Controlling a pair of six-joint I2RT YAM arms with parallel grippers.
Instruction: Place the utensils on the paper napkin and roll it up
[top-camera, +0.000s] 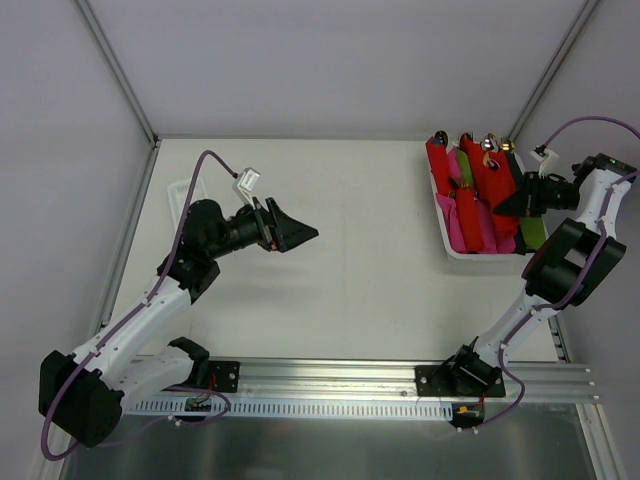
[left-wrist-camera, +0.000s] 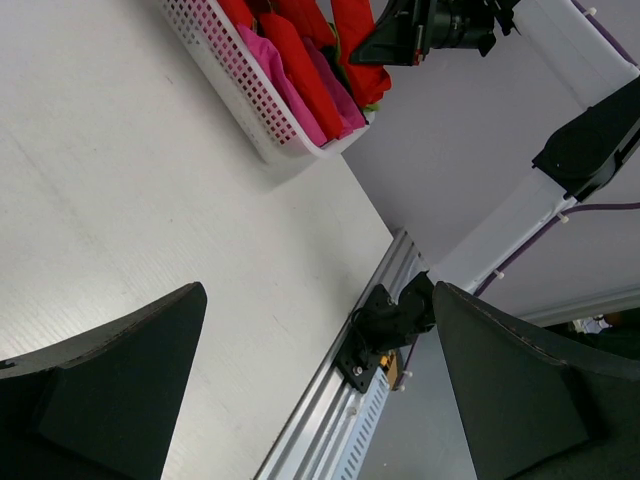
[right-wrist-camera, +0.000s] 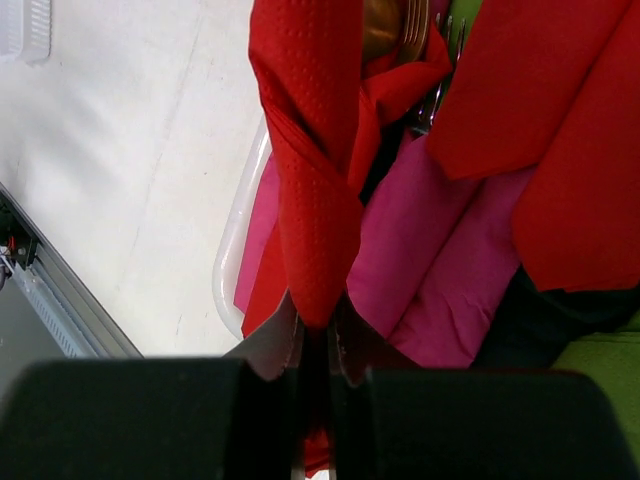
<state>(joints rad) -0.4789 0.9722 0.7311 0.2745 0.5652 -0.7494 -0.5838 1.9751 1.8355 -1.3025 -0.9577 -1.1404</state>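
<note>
**Right end effector (right-wrist-camera: 318, 335) clamped on a red rolled paper napkin (right-wrist-camera: 310, 150) above the white plastic basket (top-camera: 447, 240).**
The rolling seems finished, so the next move calls for lowering and releasing the roll. The right wrist and top views show the metal utensil tips (right-wrist-camera: 390, 30) at its top. The top view shows the left end effector (top-camera: 300, 235), fingers wide apart, over the worktop (top-camera: 350, 280).

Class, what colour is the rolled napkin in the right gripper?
Red: the rolled napkin shows best in right wrist view.

Robot lab; white booth walls (top-camera: 330, 60); alu mounting rail (top-camera: 330, 372).
</note>
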